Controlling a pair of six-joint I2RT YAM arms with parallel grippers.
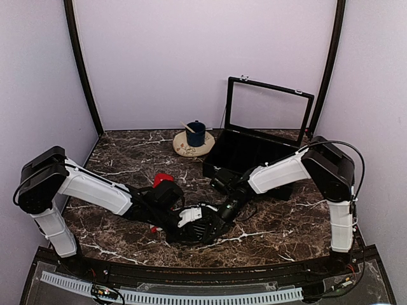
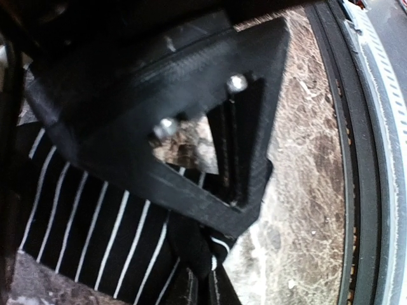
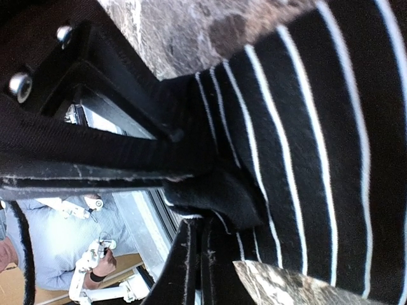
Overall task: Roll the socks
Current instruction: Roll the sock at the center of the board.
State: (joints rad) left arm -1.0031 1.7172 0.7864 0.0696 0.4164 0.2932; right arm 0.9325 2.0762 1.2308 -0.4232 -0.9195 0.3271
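The black sock with thin white stripes (image 1: 198, 231) lies bunched on the marble table between both grippers. My left gripper (image 1: 191, 218) comes in from the left and my right gripper (image 1: 220, 217) from the right, almost meeting over it. In the left wrist view the striped sock (image 2: 95, 222) fills the lower left, and my left gripper (image 2: 206, 279) is closing on a fold of it. In the right wrist view the same sock (image 3: 318, 127) spreads to the right, with my right gripper (image 3: 202, 254) shut on a bunched edge. The red sock (image 1: 162, 178) peeks out behind my left wrist.
A blue mug (image 1: 196, 133) stands on a round cream mat (image 1: 184, 148) at the back centre. A black compartment case (image 1: 251, 155) with its glass lid (image 1: 270, 108) raised sits at the back right. The table's dark front rim (image 2: 362, 190) runs close by the socks.
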